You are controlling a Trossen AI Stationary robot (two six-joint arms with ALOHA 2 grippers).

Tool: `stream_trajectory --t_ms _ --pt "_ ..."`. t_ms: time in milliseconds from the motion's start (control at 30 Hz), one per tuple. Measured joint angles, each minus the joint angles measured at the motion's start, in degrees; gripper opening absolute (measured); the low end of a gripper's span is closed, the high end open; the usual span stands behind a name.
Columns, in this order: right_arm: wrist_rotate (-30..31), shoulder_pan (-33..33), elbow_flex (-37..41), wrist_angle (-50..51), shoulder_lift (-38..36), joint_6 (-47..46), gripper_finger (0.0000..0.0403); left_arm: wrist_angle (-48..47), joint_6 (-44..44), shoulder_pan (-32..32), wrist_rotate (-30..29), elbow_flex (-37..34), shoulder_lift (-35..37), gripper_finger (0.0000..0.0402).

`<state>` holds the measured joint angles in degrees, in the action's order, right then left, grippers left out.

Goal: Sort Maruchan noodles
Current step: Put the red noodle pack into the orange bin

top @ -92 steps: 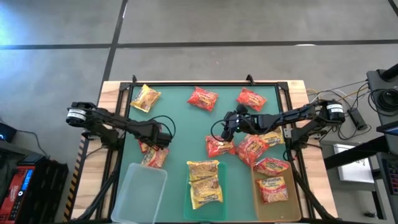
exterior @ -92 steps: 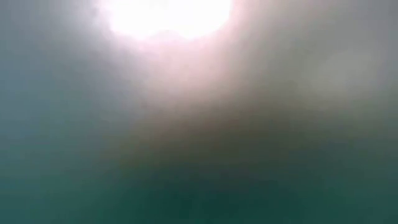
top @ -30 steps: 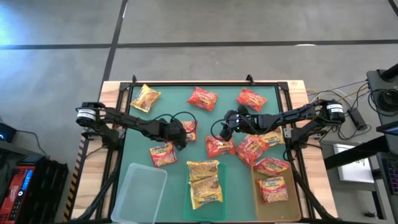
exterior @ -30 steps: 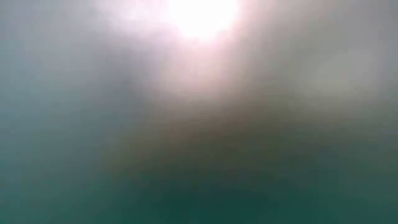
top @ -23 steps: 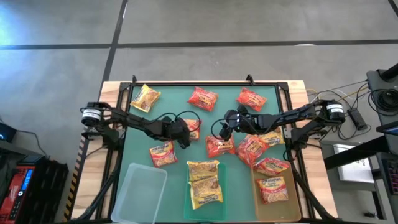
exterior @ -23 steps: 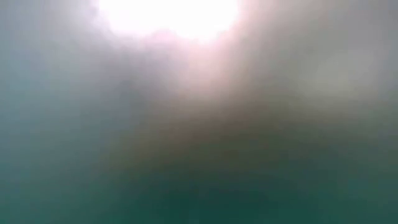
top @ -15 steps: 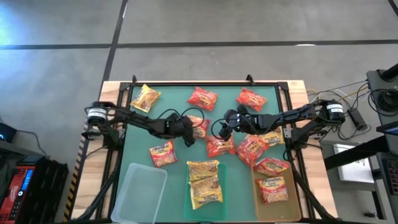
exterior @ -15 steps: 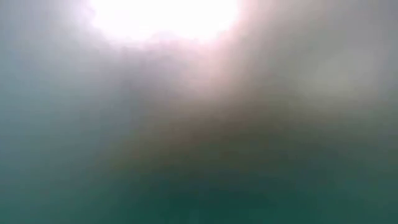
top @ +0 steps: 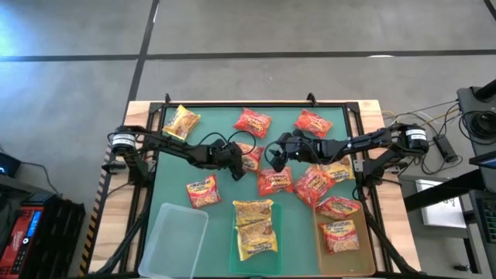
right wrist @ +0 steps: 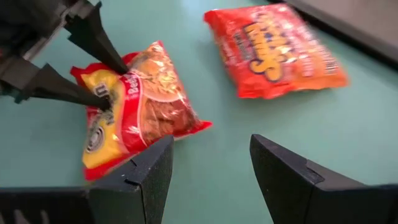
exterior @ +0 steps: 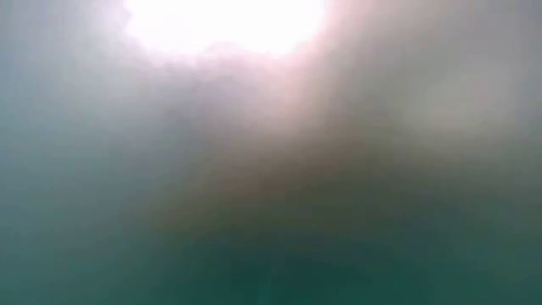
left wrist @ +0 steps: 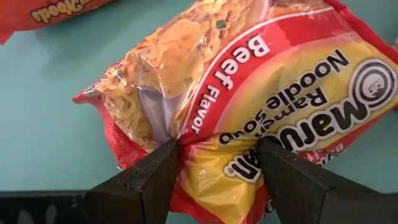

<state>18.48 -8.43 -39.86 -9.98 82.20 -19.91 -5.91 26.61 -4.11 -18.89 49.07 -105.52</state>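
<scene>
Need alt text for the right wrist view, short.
The left claw grips a red-and-yellow Beef packet by its edge over the green mat. The right claw is open in the foreground, holding nothing. A red-orange packet lies flat on the mat farther off.

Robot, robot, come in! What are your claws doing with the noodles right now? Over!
Left gripper shut on red-and-yellow crinkly Beef ramen packet, mid-table. Right gripper open, empty, facing it. Red-orange packet lies close by.
</scene>
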Motion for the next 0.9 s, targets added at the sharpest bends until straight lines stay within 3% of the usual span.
stream_trajectory --t_ms 333,433,600,900 --pt "-28.3 -11.2 0.0 -18.58 12.02 -8.13 0.0201 -1.75 -2.55 0.21 3.66 0.93 0.25 0.0208" --pt "-34.09 -14.07 -0.04 -22.46 15.1 -11.59 0.0201 -1.77 -2.57 0.21 3.69 0.93 0.25 0.0208" --pt "-38.32 -15.95 -0.84 -23.34 19.05 -14.08 0.0201 -1.74 -3.63 0.21 3.81 0.93 0.25 0.0208" --pt "-39.71 -15.06 -4.56 -23.37 21.61 -14.65 0.0201 -1.38 -4.22 0.21 3.78 0.88 0.25 0.0208"
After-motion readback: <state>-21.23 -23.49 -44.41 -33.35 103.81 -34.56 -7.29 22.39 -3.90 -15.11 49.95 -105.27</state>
